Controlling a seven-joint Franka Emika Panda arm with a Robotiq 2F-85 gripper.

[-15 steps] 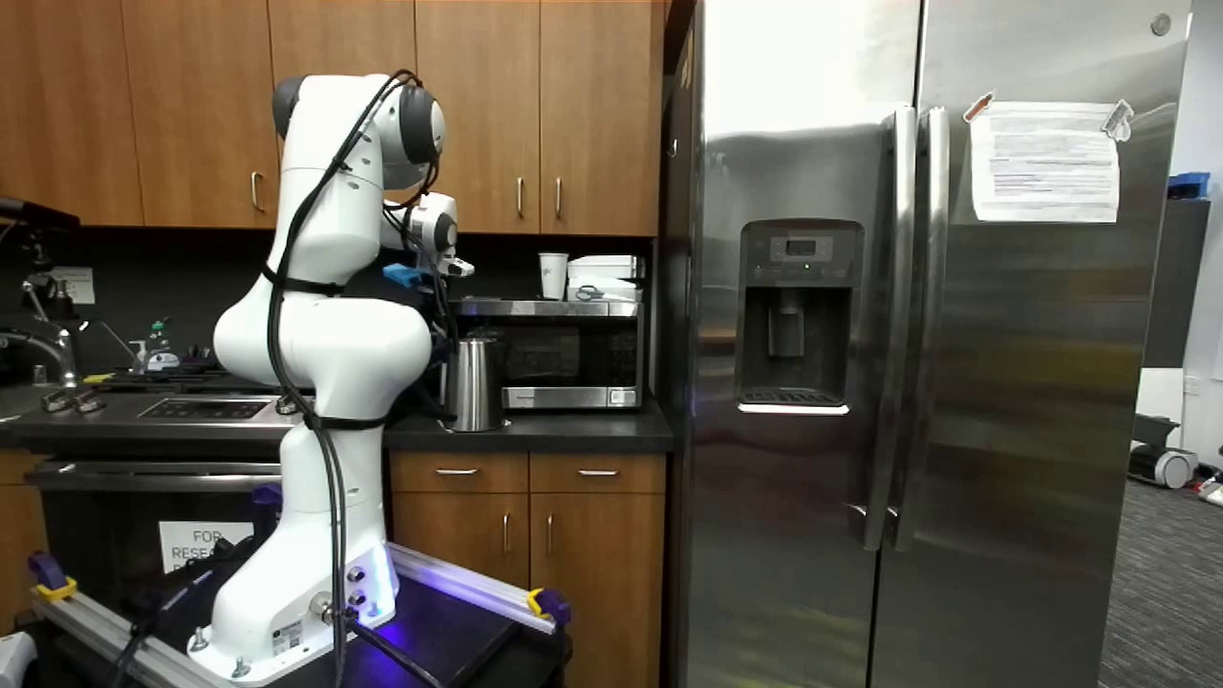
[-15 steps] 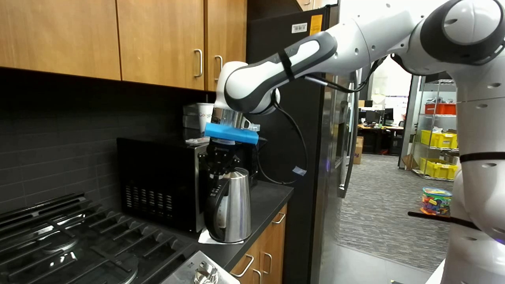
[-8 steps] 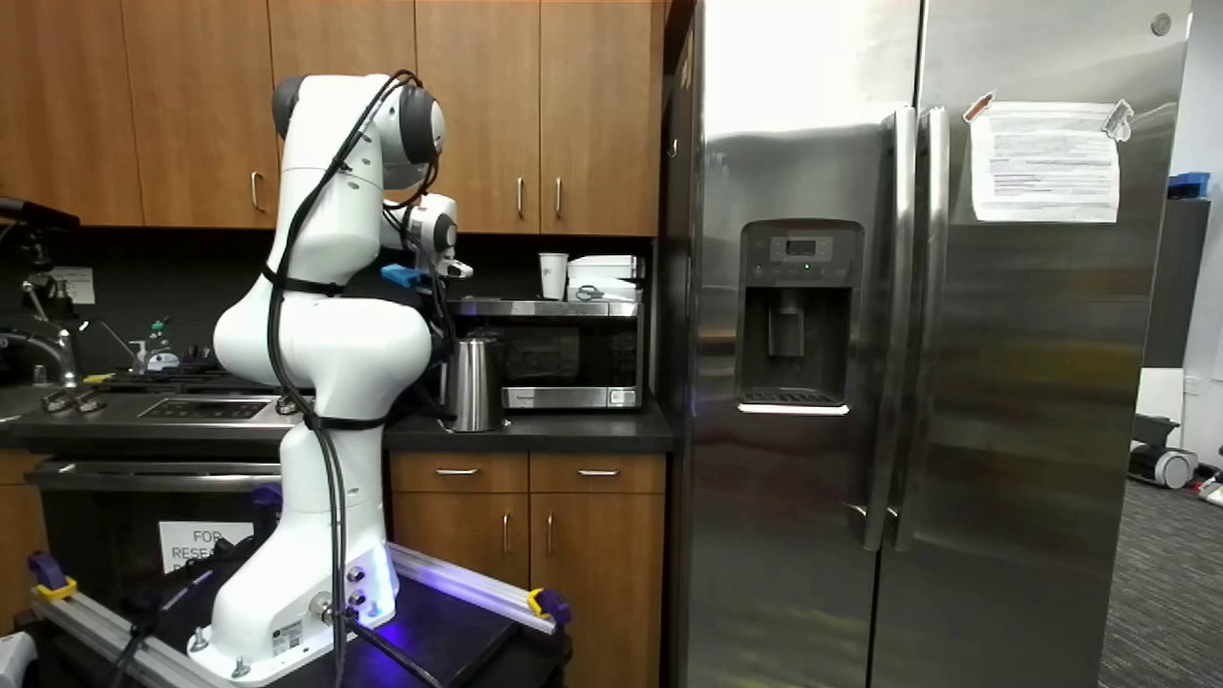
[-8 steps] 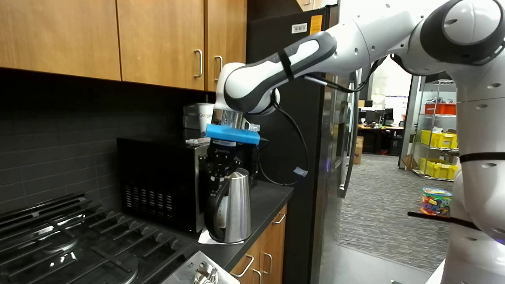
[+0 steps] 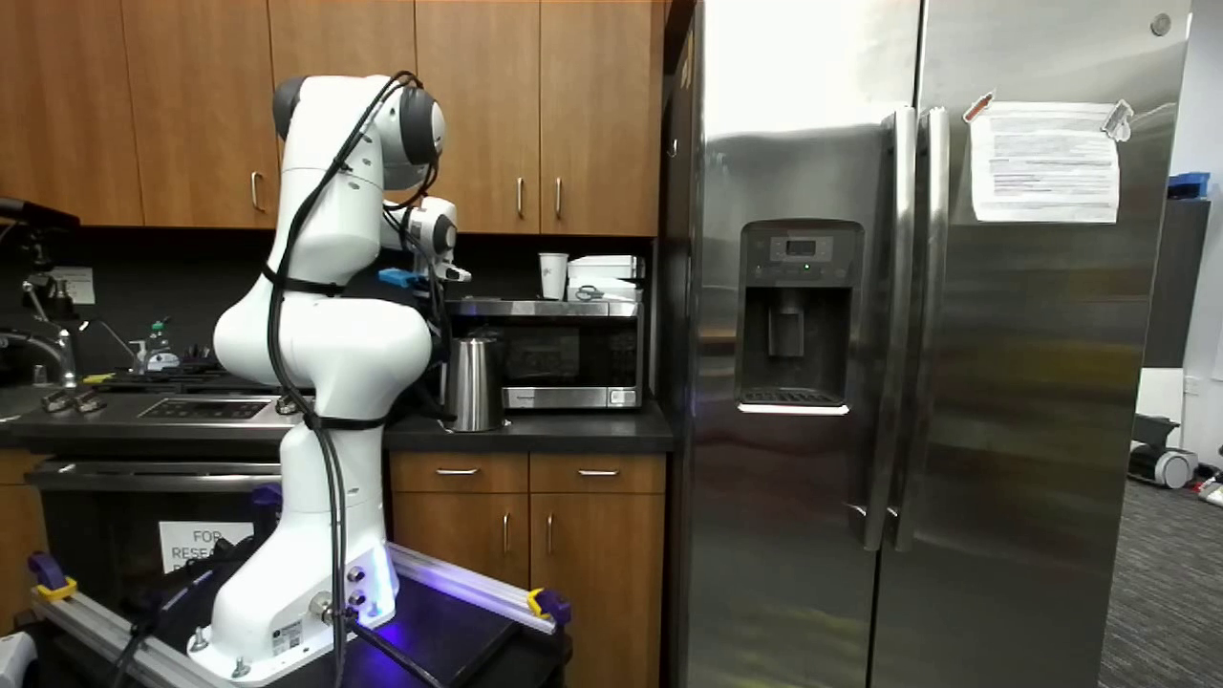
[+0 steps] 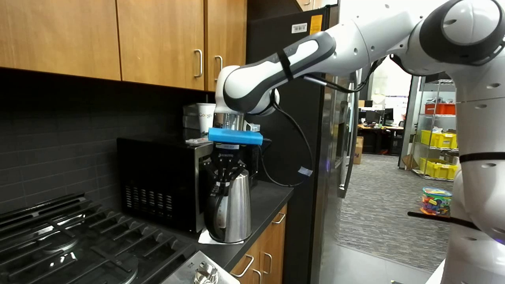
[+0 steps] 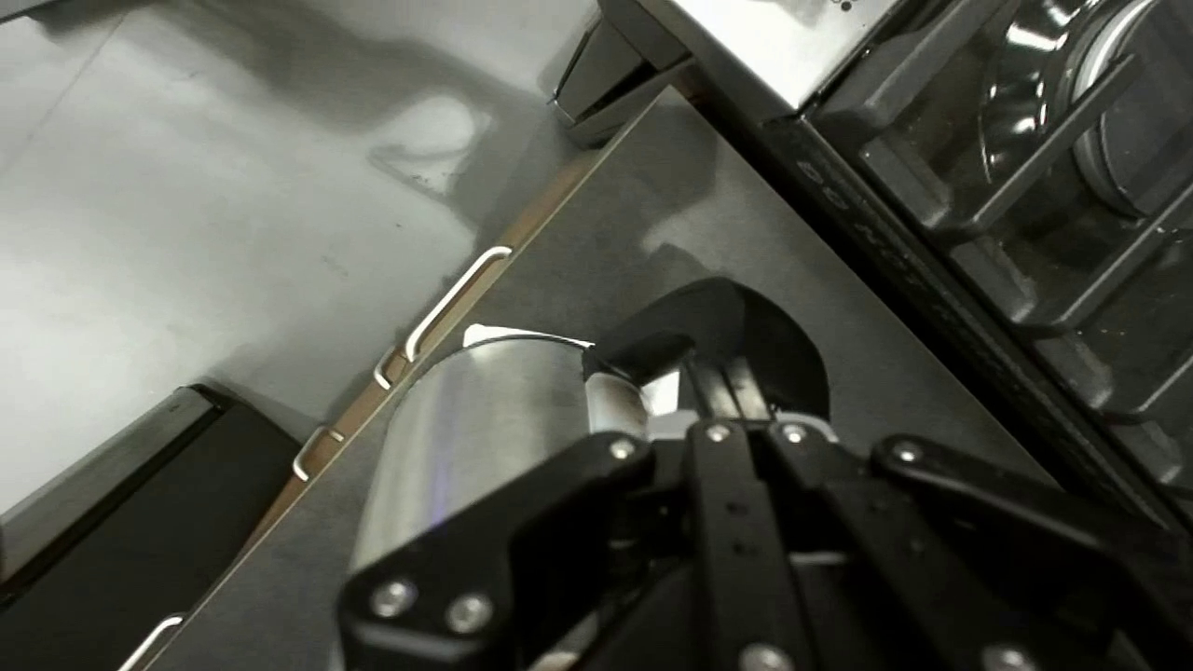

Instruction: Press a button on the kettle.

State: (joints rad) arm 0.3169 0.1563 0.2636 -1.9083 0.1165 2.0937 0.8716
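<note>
Kettle [image 5: 475,384] is set upright near the front edge of the dark surface [image 5: 592,432], toward its left edge. Over the kettle's black handle [image 6: 210,217], the tool [image 7: 731,387] is held with its fingertips [image 7: 712,384] together; whether contact is made cannot be told. Farther right, the microwave [image 5: 566,355] is set back; beyond the surface's right edge, the refrigerator [image 5: 1013,401] is seen.

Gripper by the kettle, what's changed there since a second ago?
In an exterior view, the gripper has come down slightly, shifted a little toward the picture's right and turned, with the blue block above it moving along. Nothing was visibly grasped or let go. The kettle, microwave and white cup stayed put.
</note>
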